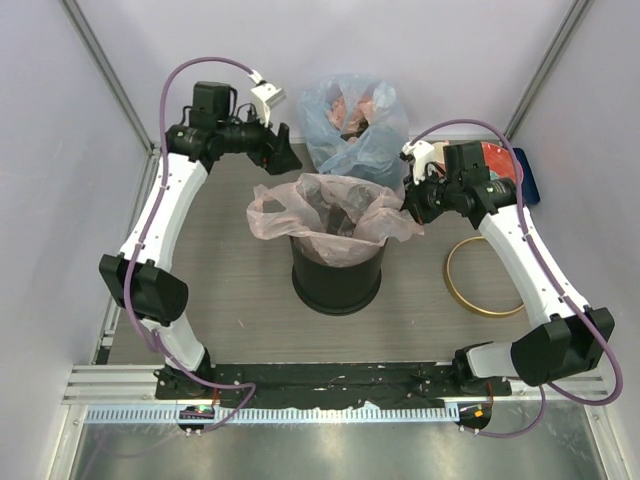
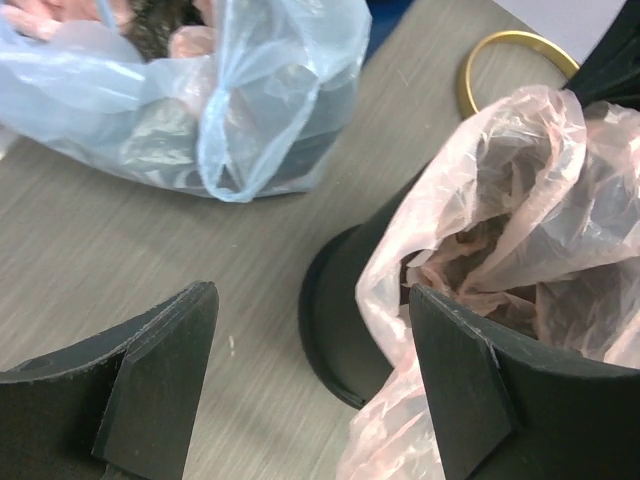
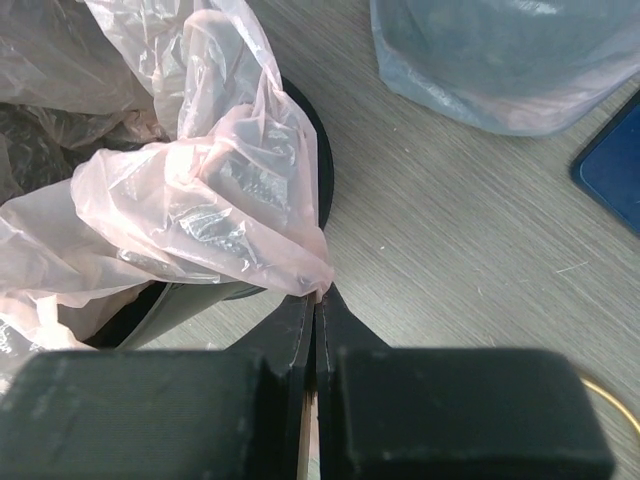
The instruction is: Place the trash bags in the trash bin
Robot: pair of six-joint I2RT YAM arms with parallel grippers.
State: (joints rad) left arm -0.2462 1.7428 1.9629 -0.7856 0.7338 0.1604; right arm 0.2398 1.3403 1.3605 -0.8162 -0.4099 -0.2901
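On the grey wood-grain counter (image 1: 230,290), a round black plastic bin (image 1: 337,285) lined with a thin, crinkly pale-pink translucent plastic bag (image 1: 330,205), mouth flared past the rim.

Looks partway through seating: bag body sunk inside the bin, edges spilling outward, probably for folding over the rim. Close behind the bin, a bluish translucent bag stuffed with reddish contents (image 1: 355,125), left alone. Well apart on the right, a thin gold-coloured hoop (image 1: 485,280), flat on the counter, likely kept for locking the bag edge. Clamped together on a corner of the pink edge, the right tool (image 3: 318,300), likely to keep the mouth stretched; clear only from the right wrist. Jaws wide apart and gripping nothing, the left tool (image 2: 310,400), beside a hanging pink fold; plain from the left wrist, unreadable from above.
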